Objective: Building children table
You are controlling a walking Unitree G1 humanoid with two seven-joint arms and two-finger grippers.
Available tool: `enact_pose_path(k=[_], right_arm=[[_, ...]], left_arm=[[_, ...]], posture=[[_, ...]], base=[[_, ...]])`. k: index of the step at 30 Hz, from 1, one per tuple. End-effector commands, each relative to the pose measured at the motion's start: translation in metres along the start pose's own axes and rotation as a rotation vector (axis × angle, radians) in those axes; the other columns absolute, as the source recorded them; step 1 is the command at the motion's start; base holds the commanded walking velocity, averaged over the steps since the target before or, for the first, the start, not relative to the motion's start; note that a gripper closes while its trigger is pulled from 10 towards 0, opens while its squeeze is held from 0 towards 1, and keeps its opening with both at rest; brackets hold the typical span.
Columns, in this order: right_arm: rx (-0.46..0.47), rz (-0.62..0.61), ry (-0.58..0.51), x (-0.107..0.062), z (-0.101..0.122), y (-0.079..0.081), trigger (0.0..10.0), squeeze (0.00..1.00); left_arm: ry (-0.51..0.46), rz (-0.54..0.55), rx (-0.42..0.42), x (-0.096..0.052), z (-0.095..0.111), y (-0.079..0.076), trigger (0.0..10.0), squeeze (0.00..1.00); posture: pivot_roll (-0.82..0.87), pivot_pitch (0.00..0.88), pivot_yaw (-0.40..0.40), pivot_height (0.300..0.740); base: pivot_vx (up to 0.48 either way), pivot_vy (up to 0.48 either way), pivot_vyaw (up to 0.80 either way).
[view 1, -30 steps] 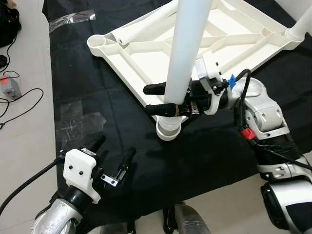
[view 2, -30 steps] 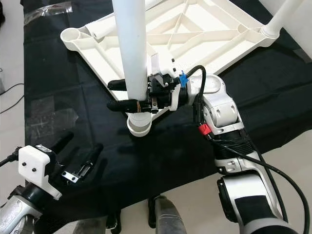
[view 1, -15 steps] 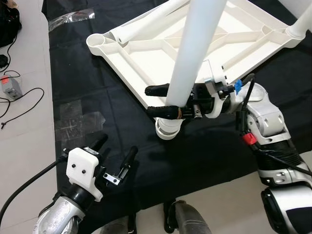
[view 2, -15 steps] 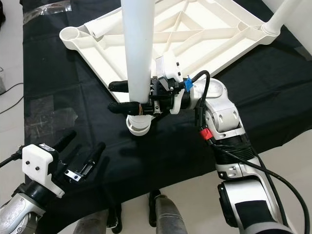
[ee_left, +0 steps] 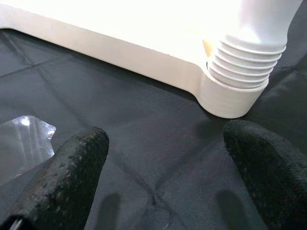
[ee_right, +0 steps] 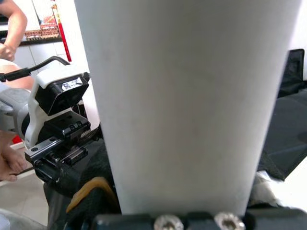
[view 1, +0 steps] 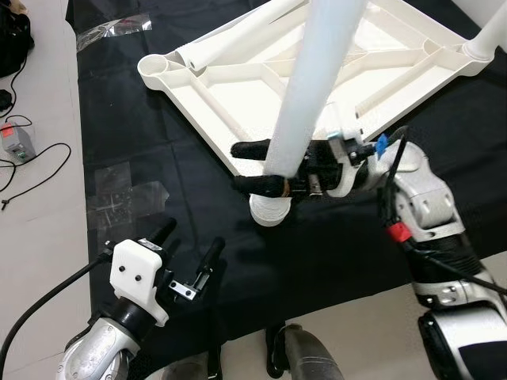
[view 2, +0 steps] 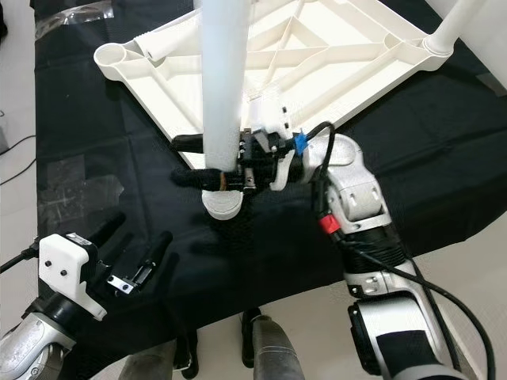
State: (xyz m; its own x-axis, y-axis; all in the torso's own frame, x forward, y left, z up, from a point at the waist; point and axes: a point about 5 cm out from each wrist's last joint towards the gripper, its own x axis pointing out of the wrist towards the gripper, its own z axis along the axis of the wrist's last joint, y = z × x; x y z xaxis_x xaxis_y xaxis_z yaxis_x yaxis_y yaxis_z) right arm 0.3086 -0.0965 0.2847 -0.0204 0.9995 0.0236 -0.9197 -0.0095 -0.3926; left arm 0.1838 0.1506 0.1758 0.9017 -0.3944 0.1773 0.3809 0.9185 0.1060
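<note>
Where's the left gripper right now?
In the left eye view the left gripper hovers low on the robot's left over the black mat, fingers open, short of the table leg held by the right gripper.

A thick white table leg (ee_right: 187, 105) stood close before the camera; behind it hung the left tool (ee_right: 60, 124) and a person's arm (ee_right: 12, 28).

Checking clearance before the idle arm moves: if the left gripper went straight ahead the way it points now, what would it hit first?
Probably the black mat, since the left gripper tilts down at it. Beyond that lies the corner socket holding the threaded table leg; depth is unclear.
</note>
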Motion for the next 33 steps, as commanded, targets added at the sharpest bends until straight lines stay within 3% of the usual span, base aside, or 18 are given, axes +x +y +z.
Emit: enact_pose_path(k=[1, 15, 26, 33], right_arm=[[0.039, 0.038, 0.020, 0.006, -0.011, 0.008, 10.0, 0.00], [0.031, 0.045, 0.036, 0.012, -0.013, 0.011, 10.0, 0.00], [-0.003, 0.008, 0.098, -0.005, -0.011, 0.000, 10.0, 0.00], [-0.002, 0.018, 0.104, -0.006, -0.012, 0.001, 10.0, 0.00]], left_arm=[[0.020, -0.002, -0.010, -0.003, -0.005, -0.003, 10.0, 0.00], [0.014, 0.000, -0.009, -0.003, -0.003, -0.003, 10.0, 0.00], [0.015, -0.001, -0.007, -0.003, -0.003, -0.003, 10.0, 0.00], [0.015, -0.001, -0.005, -0.002, -0.003, -0.003, 10.0, 0.00]], posture=[[0.07, 0.373, -0.029, 0.740], [0.07, 0.382, -0.033, 0.740], [0.07, 0.384, -0.032, 0.740], [0.07, 0.385, -0.031, 0.740]], base=[[0.000, 0.000, 0.00], [0.000, 0.000, 0.00], [0.000, 0.000, 0.00], [0.000, 0.000, 0.00]])
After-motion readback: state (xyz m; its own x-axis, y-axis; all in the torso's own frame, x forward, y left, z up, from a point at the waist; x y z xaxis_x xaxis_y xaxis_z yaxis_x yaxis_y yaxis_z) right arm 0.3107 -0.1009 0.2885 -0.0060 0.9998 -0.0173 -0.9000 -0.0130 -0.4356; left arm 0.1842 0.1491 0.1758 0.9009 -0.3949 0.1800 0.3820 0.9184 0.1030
